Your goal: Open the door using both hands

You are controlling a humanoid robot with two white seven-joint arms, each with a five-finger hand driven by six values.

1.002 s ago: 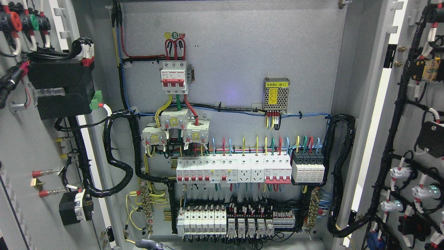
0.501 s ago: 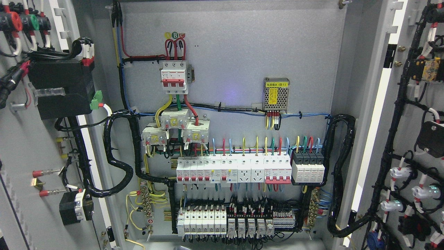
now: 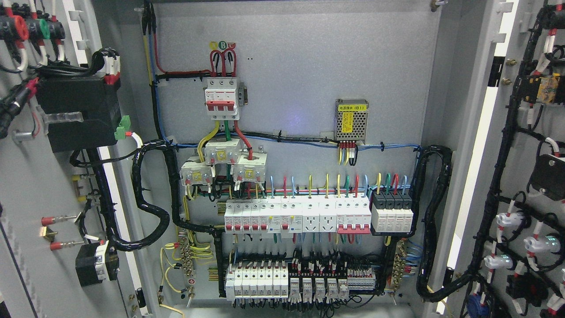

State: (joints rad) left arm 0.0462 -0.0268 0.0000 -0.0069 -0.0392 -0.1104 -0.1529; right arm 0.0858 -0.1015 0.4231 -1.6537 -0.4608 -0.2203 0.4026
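Observation:
Both cabinet doors stand swung wide. The left door (image 3: 26, 185) fills the left edge, its grey inner face carrying a black box and wiring. The right door (image 3: 525, 145) fills the right edge, its inner face lined with black cable looms and indicator lamp backs. Between them the cabinet's grey back panel (image 3: 300, 57) is fully exposed, with a red-and-white main breaker (image 3: 222, 98) at upper centre. Neither of my hands shows in the head view.
Rows of white circuit breakers (image 3: 295, 216) and relays (image 3: 304, 282) cross the lower panel. A small metal power supply (image 3: 352, 119) sits at centre right. Thick black cable bundles (image 3: 150, 194) loop from the panel to each door.
A grey object at the bottom edge left of centre one second ago has dropped out of view. The doors and panel have not moved.

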